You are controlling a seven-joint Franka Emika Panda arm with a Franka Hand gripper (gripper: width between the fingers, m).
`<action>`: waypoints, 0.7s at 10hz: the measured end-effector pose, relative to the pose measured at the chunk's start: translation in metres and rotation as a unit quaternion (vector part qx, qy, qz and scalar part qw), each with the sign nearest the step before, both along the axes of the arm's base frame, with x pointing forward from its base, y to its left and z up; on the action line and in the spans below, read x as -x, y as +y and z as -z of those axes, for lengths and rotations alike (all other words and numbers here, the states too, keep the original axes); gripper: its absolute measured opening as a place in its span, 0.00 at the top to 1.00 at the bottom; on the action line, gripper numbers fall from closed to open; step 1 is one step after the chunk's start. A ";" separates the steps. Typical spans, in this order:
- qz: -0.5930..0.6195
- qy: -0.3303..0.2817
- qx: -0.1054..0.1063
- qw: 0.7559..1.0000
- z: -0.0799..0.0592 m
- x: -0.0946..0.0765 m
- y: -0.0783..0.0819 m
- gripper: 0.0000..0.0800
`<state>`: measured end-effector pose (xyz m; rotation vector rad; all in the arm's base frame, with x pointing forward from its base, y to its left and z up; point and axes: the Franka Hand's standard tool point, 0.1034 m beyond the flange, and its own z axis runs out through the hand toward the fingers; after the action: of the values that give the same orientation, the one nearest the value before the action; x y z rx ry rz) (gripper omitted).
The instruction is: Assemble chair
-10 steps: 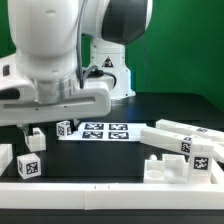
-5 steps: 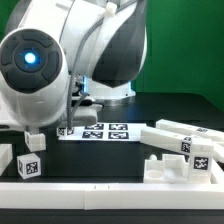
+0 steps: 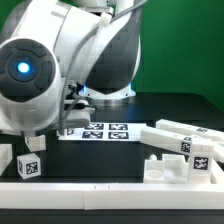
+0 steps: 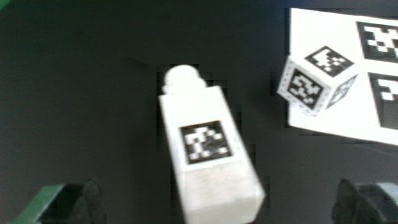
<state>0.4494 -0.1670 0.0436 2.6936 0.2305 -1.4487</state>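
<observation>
Arm leaning further toward exterior view's left than half second ago; parts staying put. Jaws gaping wide, flanking tagged chair part on worktop, not touching. Cube sitting near, bare worktop showing between.

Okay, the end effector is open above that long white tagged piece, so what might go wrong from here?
One: the long white piece lies slightly skewed between the fingers of the open end effector, so closing may twist it or grip it off-centre. Two: the small tagged cube sits close beside it at the edge of the marker board; a finger descending on that side might nudge the cube.
</observation>
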 end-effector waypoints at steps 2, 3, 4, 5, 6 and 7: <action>0.000 0.001 0.000 1.000 0.001 0.001 0.000 0.19; 0.010 0.003 0.015 1.000 0.010 0.006 -0.003 0.19; 0.009 -0.001 0.021 1.000 0.021 0.010 -0.005 0.19; 0.010 -0.004 0.026 1.000 0.029 0.017 -0.004 0.19; 0.008 -0.006 0.026 1.000 0.033 0.020 -0.004 0.19; 0.008 -0.006 0.025 1.000 0.033 0.020 -0.004 0.19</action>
<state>0.4298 -0.1713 0.0109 2.6697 0.1693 -1.4213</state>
